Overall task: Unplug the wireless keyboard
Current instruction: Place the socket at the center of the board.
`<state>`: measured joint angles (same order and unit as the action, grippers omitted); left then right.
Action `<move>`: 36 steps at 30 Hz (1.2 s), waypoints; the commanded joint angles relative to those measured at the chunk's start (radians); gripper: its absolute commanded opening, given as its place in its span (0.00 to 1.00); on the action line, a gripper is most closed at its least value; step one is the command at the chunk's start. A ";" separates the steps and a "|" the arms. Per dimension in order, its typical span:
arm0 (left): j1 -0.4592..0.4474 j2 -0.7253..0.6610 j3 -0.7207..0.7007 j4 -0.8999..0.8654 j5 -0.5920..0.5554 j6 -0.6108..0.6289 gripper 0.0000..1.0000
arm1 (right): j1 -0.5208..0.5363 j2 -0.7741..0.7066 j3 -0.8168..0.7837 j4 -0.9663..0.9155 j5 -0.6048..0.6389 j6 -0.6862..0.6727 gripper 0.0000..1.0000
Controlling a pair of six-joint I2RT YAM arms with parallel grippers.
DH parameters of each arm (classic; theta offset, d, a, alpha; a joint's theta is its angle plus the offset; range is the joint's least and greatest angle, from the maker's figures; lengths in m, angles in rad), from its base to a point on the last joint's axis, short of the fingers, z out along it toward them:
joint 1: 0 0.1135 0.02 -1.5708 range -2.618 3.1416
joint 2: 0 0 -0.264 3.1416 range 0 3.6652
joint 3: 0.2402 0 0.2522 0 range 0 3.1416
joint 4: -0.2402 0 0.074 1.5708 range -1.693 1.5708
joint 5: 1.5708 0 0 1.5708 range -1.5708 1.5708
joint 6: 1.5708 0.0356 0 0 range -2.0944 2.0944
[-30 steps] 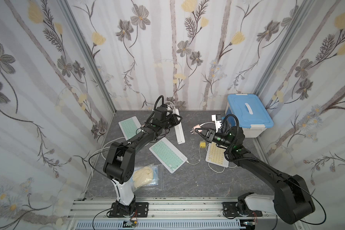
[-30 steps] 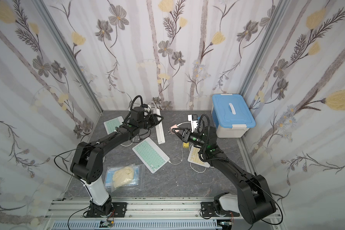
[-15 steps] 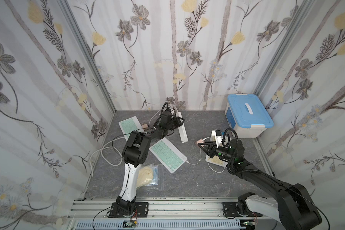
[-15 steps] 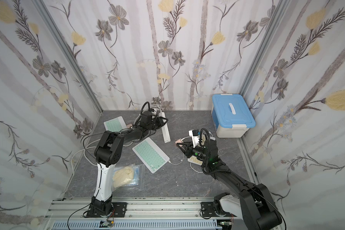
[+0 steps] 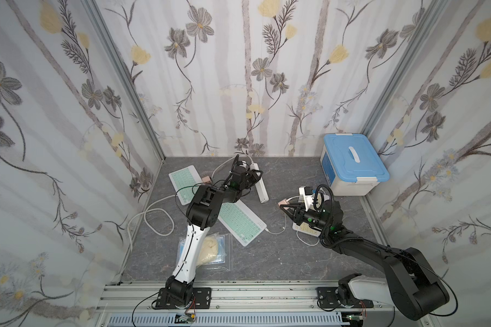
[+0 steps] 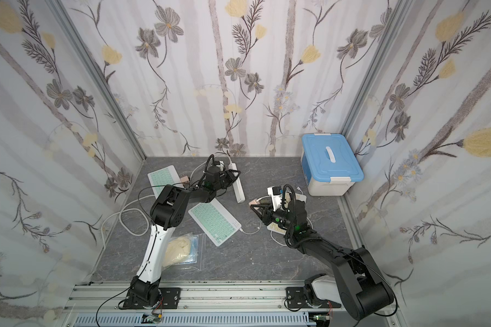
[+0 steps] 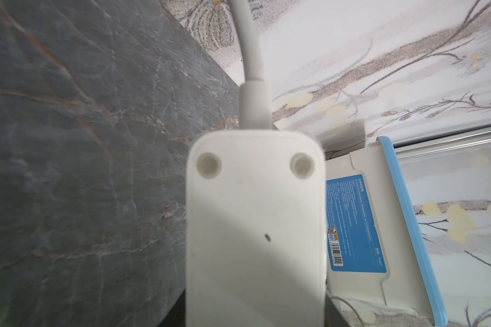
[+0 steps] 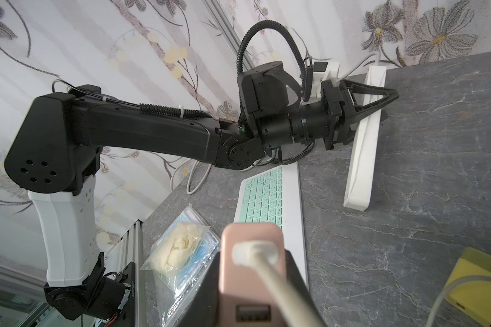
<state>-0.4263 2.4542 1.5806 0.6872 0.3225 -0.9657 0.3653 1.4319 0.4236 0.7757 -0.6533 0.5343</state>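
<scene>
A mint-keyed wireless keyboard point(image 5: 240, 219) point(image 6: 214, 220) point(image 8: 267, 195) lies mid-table, with a thin white cable point(image 5: 275, 230) leaving its right end. My right gripper point(image 5: 285, 205) point(image 6: 255, 205) point(image 8: 251, 254) is shut on a pink charger block point(image 5: 283, 202) point(image 8: 250, 249), held above the table with a white cable plugged into its face. My left gripper point(image 5: 255, 175) point(image 8: 380, 99) point(image 7: 255, 317) is shut across a white power strip point(image 5: 262, 188) point(image 6: 238, 188) point(image 7: 255, 226) near the back wall. Where the keyboard's cable ends is hidden under my right arm.
A second mint keyboard point(image 5: 183, 181) and another pink block point(image 5: 206, 179) lie at the back left. A pale yellow keyboard point(image 5: 306, 228) sits under my right wrist. A blue-lidded bin point(image 5: 352, 164) stands back right. A bag of gloves point(image 5: 210, 250) lies near the front.
My right gripper has carried the pink charger toward the front, then held still. My left arm's elbow has come down and the power strip has shifted slightly right.
</scene>
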 commanded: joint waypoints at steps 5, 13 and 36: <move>0.011 0.006 0.012 0.039 -0.048 0.012 0.48 | 0.002 0.002 0.011 0.028 0.037 -0.010 0.00; 0.023 -0.014 -0.003 -0.001 -0.068 0.010 0.66 | 0.002 0.005 0.023 -0.014 0.063 -0.028 0.00; 0.051 -0.266 -0.198 -0.053 -0.001 0.100 0.85 | 0.007 0.011 0.037 -0.086 0.122 -0.068 0.00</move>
<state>-0.3737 2.2200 1.4101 0.6178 0.2985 -0.8867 0.3717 1.4464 0.4534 0.6979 -0.5632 0.4992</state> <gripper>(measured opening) 0.848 0.249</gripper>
